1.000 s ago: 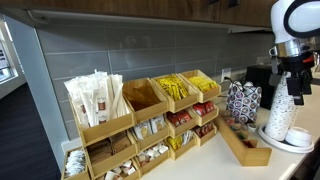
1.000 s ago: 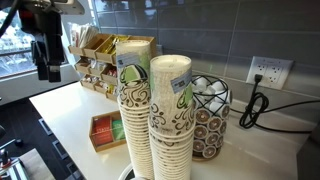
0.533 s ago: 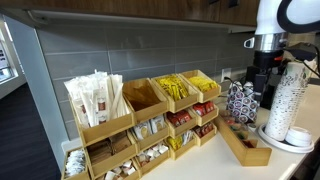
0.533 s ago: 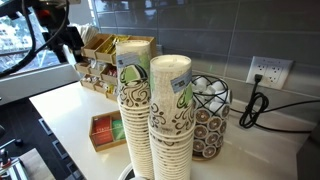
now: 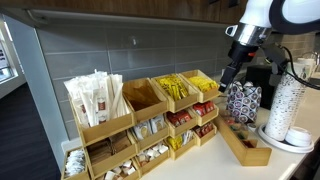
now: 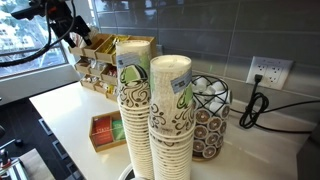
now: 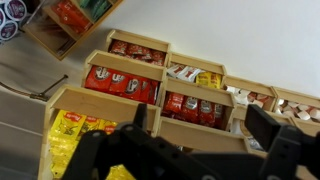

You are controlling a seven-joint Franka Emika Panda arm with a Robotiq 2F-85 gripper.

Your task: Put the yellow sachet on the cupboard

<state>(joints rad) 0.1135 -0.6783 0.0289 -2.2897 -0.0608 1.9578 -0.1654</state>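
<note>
Yellow packets (image 5: 175, 90) sit bunched in a top bin of the wooden rack (image 5: 105, 132) along the back edge of the counter (image 6: 68, 106), so they're easy to pinch from above. Gripper (image 5: 229, 72) hovers just beside that bin, fingers spread wide, holding nothing yet.

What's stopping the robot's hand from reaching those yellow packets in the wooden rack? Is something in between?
Nothing visible is. The hand hangs in open air above one end of the rack. The yellow sachets lie uncovered in its top row, with only empty space between them and the hand.
</note>
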